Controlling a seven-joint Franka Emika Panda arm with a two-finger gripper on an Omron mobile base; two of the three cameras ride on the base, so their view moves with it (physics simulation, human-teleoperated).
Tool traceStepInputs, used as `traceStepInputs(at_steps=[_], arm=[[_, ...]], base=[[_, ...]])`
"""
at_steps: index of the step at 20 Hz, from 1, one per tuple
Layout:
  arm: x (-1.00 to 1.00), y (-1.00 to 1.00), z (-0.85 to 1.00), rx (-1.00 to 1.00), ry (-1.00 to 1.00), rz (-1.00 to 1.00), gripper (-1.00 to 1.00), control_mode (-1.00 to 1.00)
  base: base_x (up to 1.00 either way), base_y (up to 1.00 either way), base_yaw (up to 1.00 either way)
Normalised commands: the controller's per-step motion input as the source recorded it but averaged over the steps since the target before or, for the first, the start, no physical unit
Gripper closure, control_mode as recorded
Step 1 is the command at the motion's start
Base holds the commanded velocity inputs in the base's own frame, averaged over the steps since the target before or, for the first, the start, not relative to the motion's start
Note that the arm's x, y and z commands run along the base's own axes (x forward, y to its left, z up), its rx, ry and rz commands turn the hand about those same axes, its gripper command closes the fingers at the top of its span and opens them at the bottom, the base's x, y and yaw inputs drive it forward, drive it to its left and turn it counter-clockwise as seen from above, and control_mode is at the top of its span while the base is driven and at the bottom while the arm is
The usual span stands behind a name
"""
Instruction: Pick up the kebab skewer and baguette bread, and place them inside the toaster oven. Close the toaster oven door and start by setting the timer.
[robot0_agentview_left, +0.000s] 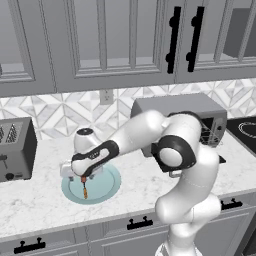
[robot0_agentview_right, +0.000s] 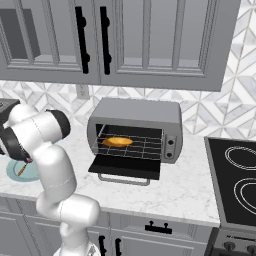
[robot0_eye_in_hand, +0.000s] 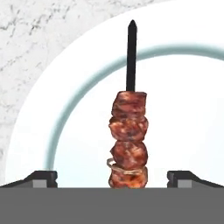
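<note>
Grey cabinet doors with black handles hang over a pale marble worktop (robot0_agentview_right: 190, 185), and a patterned tile wall runs behind it. I take the toaster oven (robot0_agentview_right: 137, 116) as my landmark: a grey metal box standing on the worktop against the wall. Its door (robot0_agentview_right: 126, 166), the toaster oven door, lies folded down flat in front of the cavity, with the silver bar handle at its front edge. On the wire rack inside lies the baguette bread (robot0_agentview_right: 118, 142), a small golden loaf.

Well to the left of the toaster oven, nearer the front edge of the worktop, sits a pale blue-rimmed plate (robot0_agentview_left: 107, 187). On that plate lies the kebab skewer (robot0_eye_in_hand: 128, 135), with reddish-brown chunks threaded on a dark stick whose bare pointed end reaches away from the hand camera. Farther left again, by the wall, stands a grey slot toaster (robot0_agentview_left: 16, 148). On the opposite side of the toaster oven a black cooktop (robot0_agentview_right: 235, 180) is set into the worktop.

I have the arm bent over to the left of the toaster oven, with the tool (robot0_agentview_left: 83, 178) low over the plate. Its two fingers (robot0_eye_in_hand: 43, 178) are spread wide, one on each side of the skewer's meat end, and I see clear gaps between each finger and the chunks, so nothing is pinched.
</note>
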Motion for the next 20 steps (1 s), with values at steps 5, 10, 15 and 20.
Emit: traceStepInputs(at_steps=[5,10,15,20], arm=[[0.0,0.0,-0.32,0.0,0.0,0.0,-1.0,-1.0],[0.0,0.0,-0.24,0.0,0.0,0.0,1.0,-1.0],[0.0,0.0,-0.1,0.0,0.0,0.0,1.0,-1.0],[-0.03,-0.1,0.14,0.0,0.0,0.0,1.0,-1.0]], base=[[0.0,0.0,0.0],[0.0,0.0,0.0],[0.0,0.0,0.0],[0.0,0.0,0.0]])
